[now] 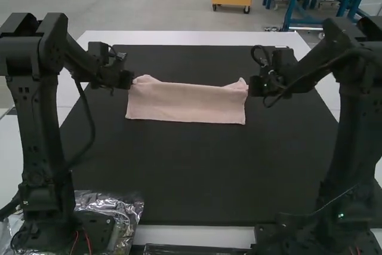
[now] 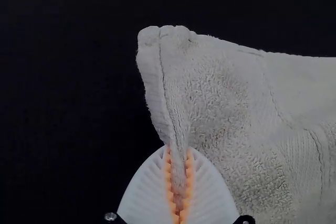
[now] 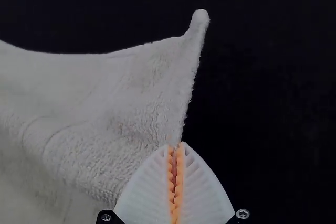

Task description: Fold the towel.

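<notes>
A white table (image 1: 191,38) carries a large black mat (image 1: 191,171), with pale strips of the table bare along its far and near edges. On the far half of the mat lies a pale pink towel (image 1: 185,103) in a wide band, its far corners raised. A crinkled, shiny plastic bag (image 1: 130,210) lies at the mat's near left corner.

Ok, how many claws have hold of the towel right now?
2. The left claw pinches the towel at its left end, near the far corner; the right claw pinches it at its right end, also near the far corner.
</notes>
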You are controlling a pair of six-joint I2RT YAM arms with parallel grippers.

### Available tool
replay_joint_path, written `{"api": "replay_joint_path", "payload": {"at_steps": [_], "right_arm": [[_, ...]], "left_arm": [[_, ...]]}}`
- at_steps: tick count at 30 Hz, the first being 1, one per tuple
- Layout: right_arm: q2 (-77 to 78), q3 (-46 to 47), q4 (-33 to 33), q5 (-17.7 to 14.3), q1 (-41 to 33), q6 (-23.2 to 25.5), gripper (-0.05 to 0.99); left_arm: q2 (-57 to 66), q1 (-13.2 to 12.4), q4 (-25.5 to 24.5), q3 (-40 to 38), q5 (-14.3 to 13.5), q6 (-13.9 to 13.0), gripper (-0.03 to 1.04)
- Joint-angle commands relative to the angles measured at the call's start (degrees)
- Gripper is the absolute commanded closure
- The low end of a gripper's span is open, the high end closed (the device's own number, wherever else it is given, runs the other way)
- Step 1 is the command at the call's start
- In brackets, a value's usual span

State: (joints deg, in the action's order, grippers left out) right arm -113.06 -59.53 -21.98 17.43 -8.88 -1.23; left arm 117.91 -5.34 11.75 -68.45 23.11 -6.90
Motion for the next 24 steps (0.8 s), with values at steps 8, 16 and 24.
{"api": "replay_joint_path", "payload": {"at_steps": [8,16,24], "right_arm": [[5.5,5.7,-0.5,0.9,1.3,0.3,0.96],[6.4,9.7,-1.3,2.9,1.3,0.3,0.96],[4.5,12.9,-3.6,3.3,1.3,0.4,0.94]], "left_arm": [[-8.7,-3.0,2.4,11.2,0.3,-2.6,0.98],[-12.6,-3.6,4.6,18.3,0.4,-2.7,0.98],[-13.3,-3.7,8.4,24.9,0.4,-2.7,0.98]]}}
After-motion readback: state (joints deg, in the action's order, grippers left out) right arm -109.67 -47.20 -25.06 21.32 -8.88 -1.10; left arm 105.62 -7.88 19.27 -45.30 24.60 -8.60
